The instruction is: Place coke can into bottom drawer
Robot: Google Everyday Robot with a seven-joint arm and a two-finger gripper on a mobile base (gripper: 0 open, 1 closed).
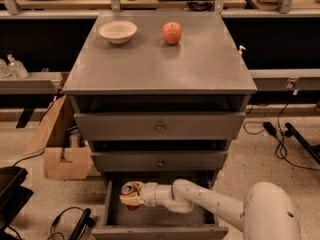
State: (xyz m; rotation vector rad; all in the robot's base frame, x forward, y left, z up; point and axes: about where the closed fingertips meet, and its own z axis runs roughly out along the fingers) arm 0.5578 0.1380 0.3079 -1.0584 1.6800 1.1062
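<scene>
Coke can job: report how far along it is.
Done: the bottom drawer is pulled open, and the gripper is shut on the coke can. In hand: the gripper holds the can over the drawer's left side, and whether it touches the drawer floor is unclear. Left: set the can down inside, release it and withdraw.

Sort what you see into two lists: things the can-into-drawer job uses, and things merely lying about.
Job: coke can; gripper, holding it over the open bottom drawer, left side.
Lying about: bowl, apple, cardboard box.
</scene>
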